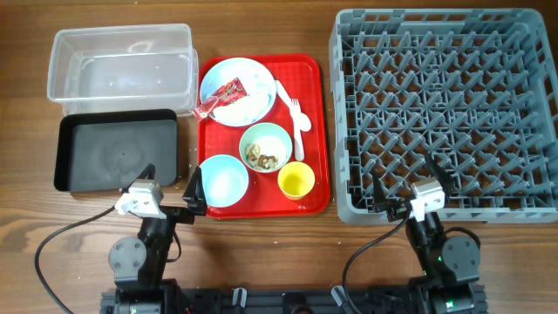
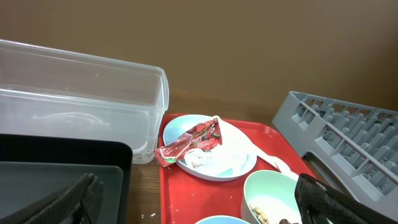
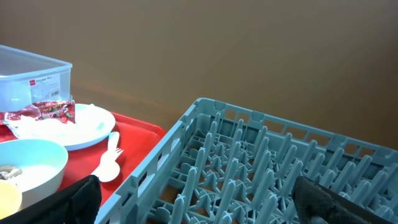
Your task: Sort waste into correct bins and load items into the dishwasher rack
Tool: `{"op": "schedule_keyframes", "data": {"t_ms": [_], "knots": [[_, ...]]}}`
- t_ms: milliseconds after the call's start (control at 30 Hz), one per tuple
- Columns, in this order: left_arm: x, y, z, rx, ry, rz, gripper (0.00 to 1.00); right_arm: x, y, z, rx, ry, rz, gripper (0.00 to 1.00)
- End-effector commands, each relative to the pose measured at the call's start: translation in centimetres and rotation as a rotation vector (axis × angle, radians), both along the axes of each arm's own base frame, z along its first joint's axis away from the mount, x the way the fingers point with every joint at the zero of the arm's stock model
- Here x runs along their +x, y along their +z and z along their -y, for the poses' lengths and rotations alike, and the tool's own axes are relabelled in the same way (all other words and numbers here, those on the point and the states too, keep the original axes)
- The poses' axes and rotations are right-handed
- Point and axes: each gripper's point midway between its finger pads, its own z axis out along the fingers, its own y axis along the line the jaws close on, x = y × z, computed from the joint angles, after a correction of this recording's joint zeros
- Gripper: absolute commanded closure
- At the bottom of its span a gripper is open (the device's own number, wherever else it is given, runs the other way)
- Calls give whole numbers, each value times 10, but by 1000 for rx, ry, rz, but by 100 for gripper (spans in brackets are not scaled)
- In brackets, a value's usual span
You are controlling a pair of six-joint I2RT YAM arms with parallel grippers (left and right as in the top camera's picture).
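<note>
The clear tub [image 1: 122,65] and nearer black tray [image 1: 118,153] sat left on the worktop [image 1: 26,235]. The left fingers [image 2: 74,199] gaped wide, empty. The wrapper [image 1: 218,98] lay across the plate [image 1: 253,109]'s left rim, scraps [image 1: 264,157] in the green bowl [image 1: 282,133]. The right fingers [image 3: 81,199] stood wide, empty, by the rack [image 1: 445,113].

Soft, even light from above brightly fills the wooden counter, leaving only faint shadows along the near edge below the grey dishwasher rack [image 1: 436,209]. There is pale glare on the clear tub [image 1: 122,74] at the far left corner and a dull sheen on the black tray [image 1: 118,153]. Both wrist views are dimmer and warmer, sharp at mid-distance, while the dark gripper fingers [image 2: 68,199] in their lower corners are blurred.
</note>
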Motion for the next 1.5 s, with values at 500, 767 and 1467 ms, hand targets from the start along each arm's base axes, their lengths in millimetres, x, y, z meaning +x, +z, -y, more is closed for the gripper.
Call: {"op": "schedule_keyframes", "data": {"t_ms": [500, 767, 1467], "knots": [[0, -1, -3, 13, 13, 2, 0, 0, 0, 0, -10, 2, 3, 0], [0, -1, -3, 13, 13, 2, 0, 0, 3, 0, -11, 2, 14, 0], [99, 166, -5, 3, 1, -441, 0, 67, 165, -47, 4, 217, -113, 0]]}}
